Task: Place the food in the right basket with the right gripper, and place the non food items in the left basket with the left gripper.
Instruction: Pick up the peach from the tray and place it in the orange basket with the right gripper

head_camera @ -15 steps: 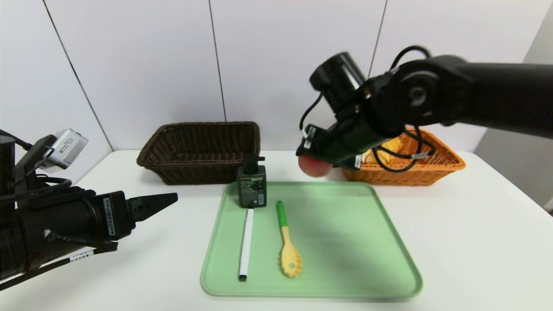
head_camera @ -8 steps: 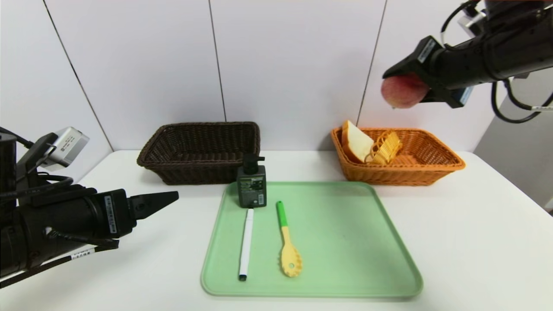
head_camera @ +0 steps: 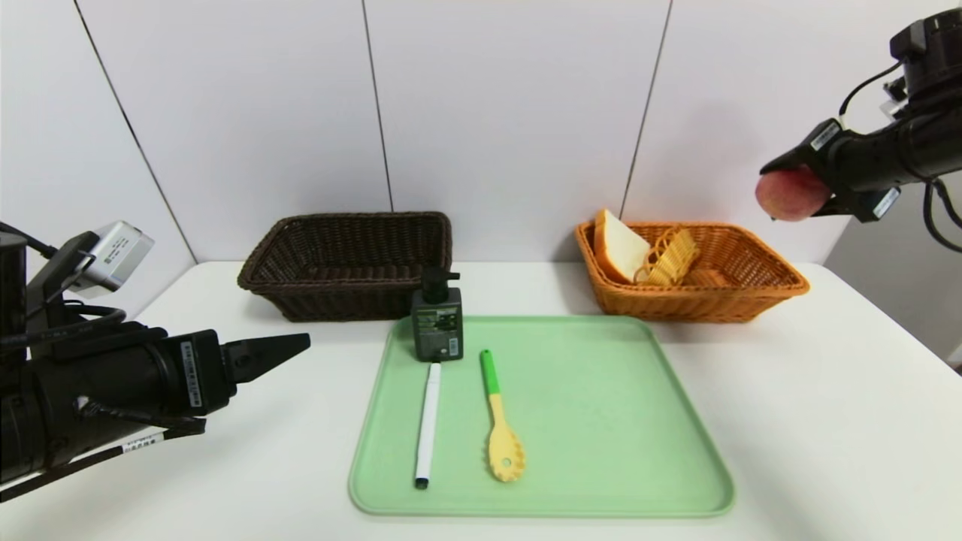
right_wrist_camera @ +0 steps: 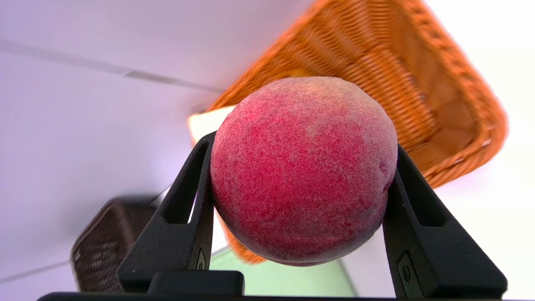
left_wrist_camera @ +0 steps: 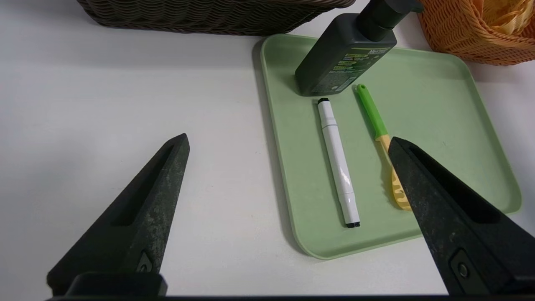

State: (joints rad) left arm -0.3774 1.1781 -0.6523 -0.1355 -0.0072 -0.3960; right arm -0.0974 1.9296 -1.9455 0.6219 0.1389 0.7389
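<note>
Right now your right gripper (head_camera: 782,184) is high in the air, above and a little to the right of the right basket (head_camera: 782,289), with its two fingers clamped on either side of a red peach (head_camera: 791,194). The peach is well clear of the basket's rim. Inside that orange basket you can see a slice of bread (head_camera: 620,246) leaning at the left end, with a small yellow woven basket (head_camera: 673,254) just beside it.

Your left gripper (head_camera: 289,347) is parked low on the left of the table (head_camera: 827,406), jaws spread wide with nothing between them. On the green tray (head_camera: 601,421) the non food items wait: a dark green pump bottle (head_camera: 437,321) upright at the far left corner, a white marker pen (head_camera: 428,424) lying just in front of it, and a yellow spoon with a green handle (head_camera: 500,417) beside the pen. The left basket (head_camera: 349,263) stands behind the tray's left side.
</note>
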